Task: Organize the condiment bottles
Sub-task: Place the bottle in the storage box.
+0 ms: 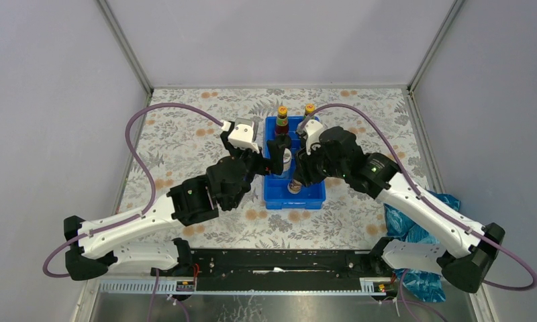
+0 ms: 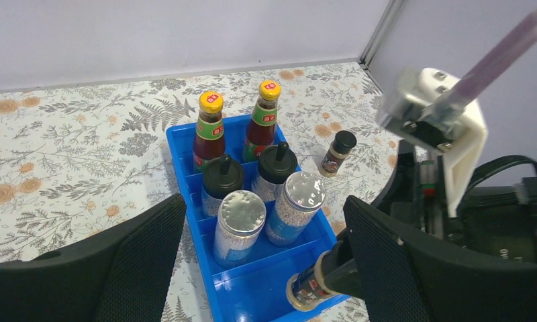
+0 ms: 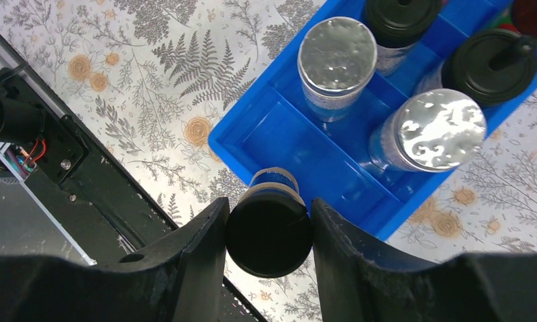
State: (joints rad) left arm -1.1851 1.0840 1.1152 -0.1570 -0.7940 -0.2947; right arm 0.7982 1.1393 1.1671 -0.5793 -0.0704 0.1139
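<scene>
My right hand (image 3: 269, 215) pinches the short dark jar (image 3: 272, 182) by its black cap (image 3: 268, 238); it looks light, rigid and slick, so grip squarely.

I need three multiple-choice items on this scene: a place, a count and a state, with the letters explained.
1. Relative to the blue tray, the loose black-capped jar stands: A) inside it B) on a lid C) on the table beside it.
2. Bottles standing inside the tray: A) four B) six C) eight.
3. The right gripper is: A) shut on a short dark jar B) open, empty C) shut on a red bottle.
C: it stands outside the tray wall. B: two red bottles, two black-domed, two silver-lidded. A: both fingers clamp the jar.
</scene>
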